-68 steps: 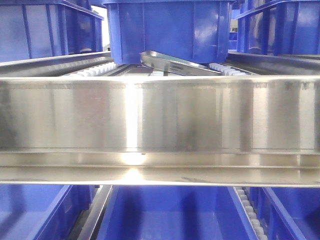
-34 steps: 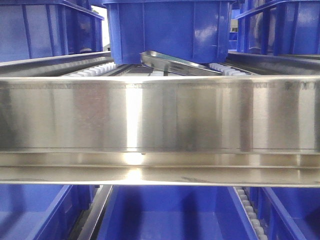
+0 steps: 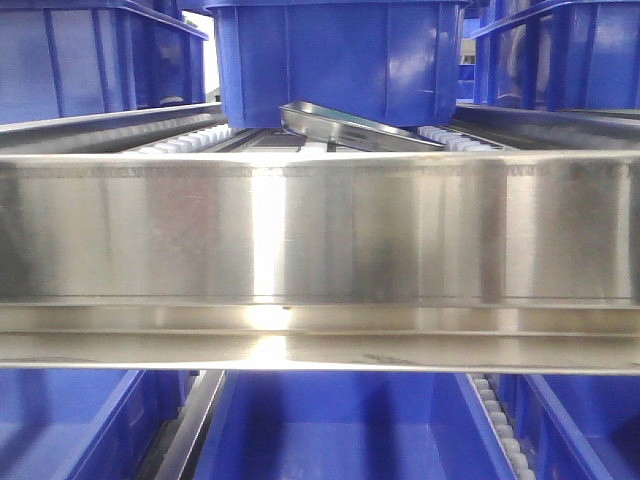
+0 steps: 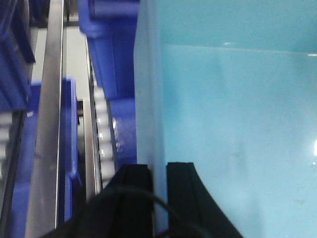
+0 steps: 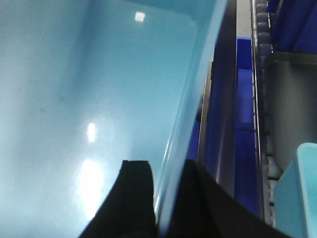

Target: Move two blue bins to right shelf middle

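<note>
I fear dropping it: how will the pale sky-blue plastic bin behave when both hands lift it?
The pale sky-blue plastic bin looks empty inside, so it is probably light for its size. Its glossy walls show bright glints, so it may slip; the left hand and right hand pinch only thin walls. These walls could flex slightly.

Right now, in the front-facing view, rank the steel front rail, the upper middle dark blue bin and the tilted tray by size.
1. Steel front rail, though it is nearest the camera.
2. Dark blue bin, cut off at the top.
3. Metal tray.
</note>
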Robot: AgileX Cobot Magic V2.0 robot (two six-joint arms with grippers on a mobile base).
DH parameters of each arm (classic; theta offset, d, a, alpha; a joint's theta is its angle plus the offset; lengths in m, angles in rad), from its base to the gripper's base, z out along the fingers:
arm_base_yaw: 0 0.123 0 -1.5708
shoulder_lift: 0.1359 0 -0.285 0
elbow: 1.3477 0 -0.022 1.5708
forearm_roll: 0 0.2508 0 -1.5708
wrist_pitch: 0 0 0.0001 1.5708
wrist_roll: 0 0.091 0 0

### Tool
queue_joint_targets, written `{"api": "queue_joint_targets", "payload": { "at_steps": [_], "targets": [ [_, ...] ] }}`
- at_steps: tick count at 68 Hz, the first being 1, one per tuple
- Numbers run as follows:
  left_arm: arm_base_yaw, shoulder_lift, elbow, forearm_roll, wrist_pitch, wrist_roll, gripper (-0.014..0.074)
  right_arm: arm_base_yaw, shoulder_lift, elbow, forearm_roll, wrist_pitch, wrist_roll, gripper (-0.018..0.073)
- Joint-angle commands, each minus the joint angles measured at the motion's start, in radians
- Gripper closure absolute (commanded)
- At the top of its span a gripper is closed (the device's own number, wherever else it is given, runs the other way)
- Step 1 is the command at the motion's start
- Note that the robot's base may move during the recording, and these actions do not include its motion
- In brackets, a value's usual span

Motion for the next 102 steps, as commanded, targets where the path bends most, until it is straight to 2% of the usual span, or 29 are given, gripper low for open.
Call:
{"api": "queue_joint_targets", "payload": {
  "at_steps": [1,13,21,30,42,102],
  "targets": [
    [-0.015,-0.019,-0.015,-0.072,-0.136,0.000,0.0707,0.003,-0.009,-0.016,0.048,-0.040,-0.020,0.0713],
    [-0.015,-0.019,-0.015,-0.072,-0.176,0.000,0.0707,0.003,-0.009,-0.016,0.052,-0.108,-0.020,0.0713],
    [-0.015,-0.019,-0.015,-0.072,-0.209,0.000,0.0707,0.003,-0.009,-0.016,0.052,-0.200,-0.020,0.0713],
    [-0.015,-0.019,-0.015,-0.072,-0.194,0.000,0.0707,0.003,-0.009,-0.016,0.043,-0.303,-0.020,0.0713],
    [-0.015,-0.019,-0.015,-0.036,-0.127,0.000,0.0707,0.003,-0.009,-0.016,0.041,-0.391,-0.020,0.0713],
    [-0.015,-0.019,-0.015,-0.035,-0.129,0.000,0.0707,0.003,-0.009,-0.016,0.041,-0.407,-0.020,0.0713]
  ]
}}
